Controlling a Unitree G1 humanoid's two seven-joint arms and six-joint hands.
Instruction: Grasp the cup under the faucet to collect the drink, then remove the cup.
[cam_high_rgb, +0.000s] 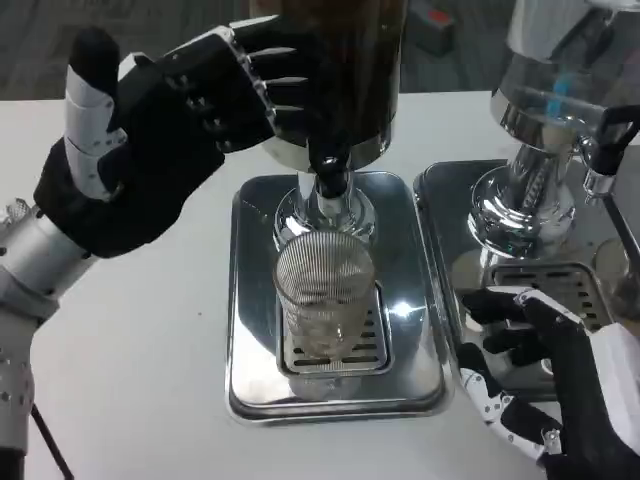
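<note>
Silver forearms end in black-gloved hands, left hand (150, 140) and right hand (560, 390), with white-and-black fingers (85, 90).

The cup (322, 295) is standing on the grate (335, 345) of a tray (250, 300) that is lying at the bench (150, 350) centre. The faucet (328, 170) is hanging directly above the cup, at its 12 o'clock, under the dispenser (335, 90). A second tray (445, 215) is sitting just beside the first at 3 o'clock, carrying a second dispenser (555, 110). The left hand (160, 130) is hovering at the cup's 10 o'clock, its fingers (270, 75) reaching near the dispenser. The right hand (545, 380) is hovering at the cup's 4 o'clock, over the second tray's front edge.
</note>
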